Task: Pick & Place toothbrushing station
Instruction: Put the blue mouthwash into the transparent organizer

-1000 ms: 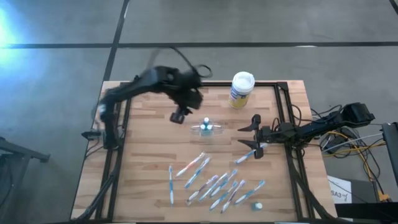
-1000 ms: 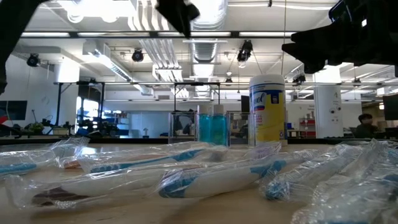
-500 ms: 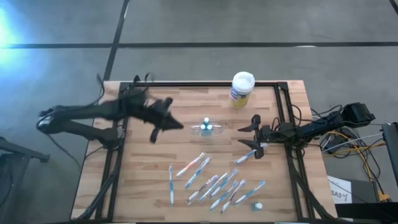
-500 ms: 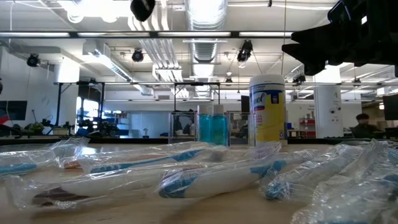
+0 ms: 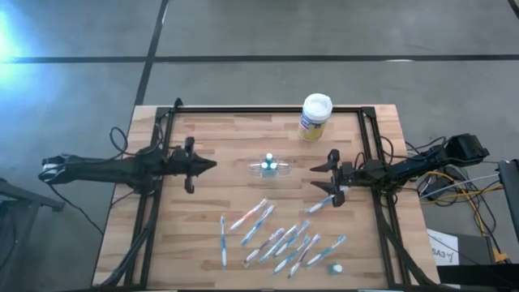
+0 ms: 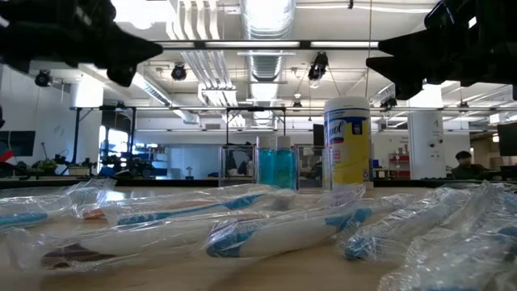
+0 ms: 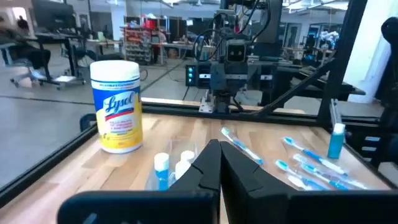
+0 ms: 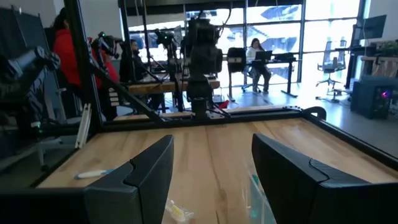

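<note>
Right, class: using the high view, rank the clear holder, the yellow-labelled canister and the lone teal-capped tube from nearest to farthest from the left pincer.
1. Clear holder: table's middle, just beyond the shut left pincer.
2. Canister: far edge, toward the right arm's side.
3. Teal-capped tube: near edge, right corner, past the toothbrushes.

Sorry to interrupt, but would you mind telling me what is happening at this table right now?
Neither arm is holding anything. The left gripper, shut and empty, is raised at the table's left side, pointing toward the small clear plastic holder with teal-capped tubes mid-table. The right gripper waits open on the right, over one of the wrapped white-and-blue toothbrushes scattered across the near half. A white-lidded canister with a yellow label stands at the far edge.
</note>
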Robot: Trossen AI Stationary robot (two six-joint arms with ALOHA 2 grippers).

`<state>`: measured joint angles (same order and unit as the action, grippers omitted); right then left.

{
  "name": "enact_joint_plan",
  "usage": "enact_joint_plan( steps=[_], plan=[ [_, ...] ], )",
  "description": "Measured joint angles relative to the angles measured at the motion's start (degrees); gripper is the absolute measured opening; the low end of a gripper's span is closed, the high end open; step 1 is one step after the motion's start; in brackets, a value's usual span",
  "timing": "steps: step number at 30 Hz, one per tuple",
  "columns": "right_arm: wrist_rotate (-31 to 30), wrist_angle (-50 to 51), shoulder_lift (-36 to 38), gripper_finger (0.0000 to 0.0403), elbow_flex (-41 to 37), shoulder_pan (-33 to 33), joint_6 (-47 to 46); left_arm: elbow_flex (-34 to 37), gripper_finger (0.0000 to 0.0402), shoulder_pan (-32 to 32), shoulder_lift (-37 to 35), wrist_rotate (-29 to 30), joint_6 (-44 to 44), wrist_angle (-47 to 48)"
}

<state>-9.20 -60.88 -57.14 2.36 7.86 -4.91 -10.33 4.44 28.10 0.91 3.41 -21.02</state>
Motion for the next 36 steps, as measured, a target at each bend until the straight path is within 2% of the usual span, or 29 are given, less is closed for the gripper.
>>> enact_joint_plan(
  steps=[6,11,14,17,20,24,30,36],
  plan=[
    [-0.2,1.2,0.0,0.0215,1.3,0.0,-0.7,9.5,0.0002,0.0,-5.3,5.0,-2.5,-9.2],
    [3.2,11.3,0.1,0.0215,6.3,0.0,-1.6,9.4,0.001,0.1,-5.9,7.0,-5.0,-7.3],
    [4.7,26.5,0.3,0.0215,14.3,0.0,-3.7,9.8,0.0018,0.1,-5.9,7.1,-5.0,-7.6],
    [4.7,52.6,0.3,0.0215,26.3,0.0,-7.1,9.8,0.0021,0.1,-5.8,7.1,-5.0,-6.7],
    [4.7,77.2,-1.4,0.0215,38.6,0.6,-14.3,9.8,0.002,0.1,-5.8,7.1,-5.0,-5.9],
    [4.6,99.7,-5.0,0.0215,52.6,3.8,-24.3,9.8,0.0014,0.1,-5.8,7.1,-5.1,-5.9],
    [4.6,119.5,-12.7,0.0215,68.8,14.6,-42.0,9.8,0.0006,0.1,-5.8,7.1,-4.9,-5.8],
    [4.3,123.6,-21.7,0.0215,79.3,27.6,-58.6,9.9,0.0016,0.1,-5.7,7.1,-4.5,-0.9]
  ],
)
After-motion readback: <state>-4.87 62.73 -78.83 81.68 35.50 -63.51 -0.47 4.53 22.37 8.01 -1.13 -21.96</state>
